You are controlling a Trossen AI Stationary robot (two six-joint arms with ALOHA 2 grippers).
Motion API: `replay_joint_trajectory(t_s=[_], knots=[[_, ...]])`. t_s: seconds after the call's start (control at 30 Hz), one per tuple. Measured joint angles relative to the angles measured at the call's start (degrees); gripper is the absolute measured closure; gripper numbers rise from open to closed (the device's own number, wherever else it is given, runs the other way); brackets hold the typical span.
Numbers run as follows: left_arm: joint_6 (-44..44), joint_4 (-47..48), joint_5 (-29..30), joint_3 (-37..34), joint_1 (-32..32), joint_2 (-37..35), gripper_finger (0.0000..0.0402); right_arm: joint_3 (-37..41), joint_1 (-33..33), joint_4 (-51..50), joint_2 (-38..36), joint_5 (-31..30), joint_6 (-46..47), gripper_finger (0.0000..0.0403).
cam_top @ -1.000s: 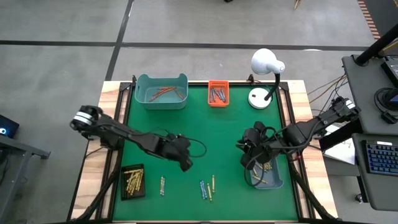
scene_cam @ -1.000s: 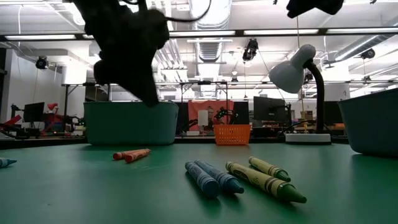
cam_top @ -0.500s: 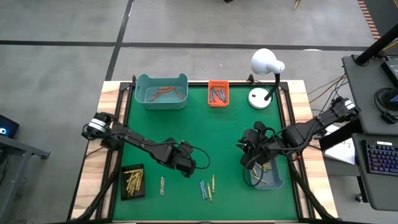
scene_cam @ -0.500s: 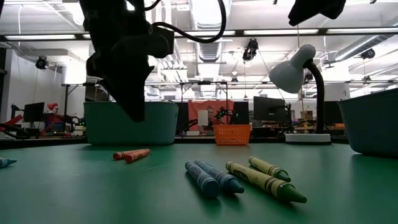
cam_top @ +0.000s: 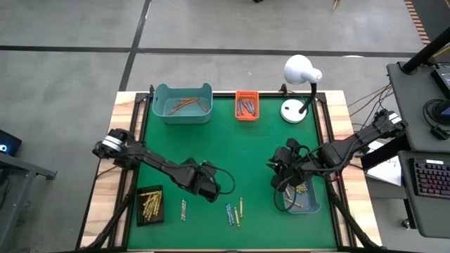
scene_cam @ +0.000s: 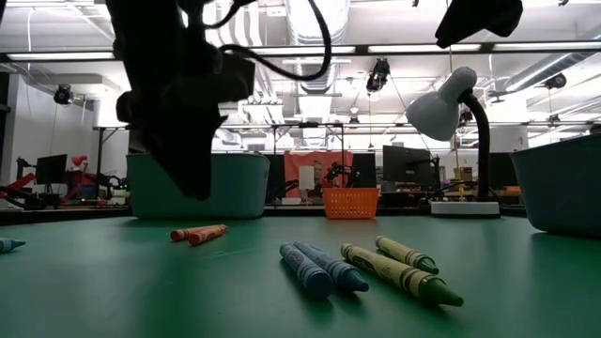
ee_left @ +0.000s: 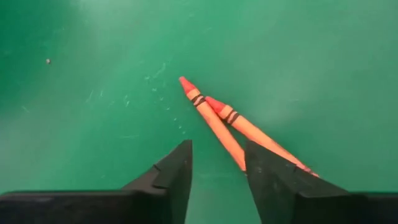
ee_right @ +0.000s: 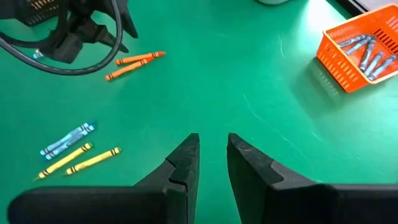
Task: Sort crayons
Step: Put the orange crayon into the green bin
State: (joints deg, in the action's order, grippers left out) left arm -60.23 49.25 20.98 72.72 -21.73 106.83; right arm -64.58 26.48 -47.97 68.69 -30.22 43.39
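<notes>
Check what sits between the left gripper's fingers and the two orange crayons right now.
Nothing: the left wrist view shows only bare green mat between the left gripper and the two orange crayons, which lie side by side just ahead of its open fingers.

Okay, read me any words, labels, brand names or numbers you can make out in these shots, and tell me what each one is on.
None can be read.
The paper-wrapped orange crayons: only dark wrapper bands show, no lettering.
The blue, yellow and green paper-wrapped crayons: wrapper markings too blurred to read.
The orange mesh basket and the white desk lamp: no labels visible.

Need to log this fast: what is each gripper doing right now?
Left gripper: jaws open above two orange crayons, holding nothing.
Right gripper: jaws slightly apart, empty.
</notes>
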Motion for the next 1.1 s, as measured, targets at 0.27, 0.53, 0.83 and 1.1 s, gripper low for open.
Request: replay_joint_trajectory(t_s=[0.27, 0.53, 0.83, 1.1], knots=[[-1.81, -1.71, 0.65, -1.22, -0.20, 1.57, 0.0231, 0.37, 0.00, 0.54, 0.00, 0.02, 0.03, 0.0330], [-1.85, -5.15, 1.14, -2.88, -0.20, 1.57, 0.0235, 0.47, -0.02, 0.80, 0.00, 0.00, 0.05, 0.0330], [-2.77, -7.85, 2.12, -6.47, -0.18, 1.57, 0.0235, 0.53, -0.02, 2.19, 0.00, -0.01, 0.05, 0.0330], [-3.47, -8.81, 2.98, -8.56, -0.20, 1.38, 0.0236, 0.53, -0.02, 2.58, 0.00, 0.00, 0.05, 0.0330]])
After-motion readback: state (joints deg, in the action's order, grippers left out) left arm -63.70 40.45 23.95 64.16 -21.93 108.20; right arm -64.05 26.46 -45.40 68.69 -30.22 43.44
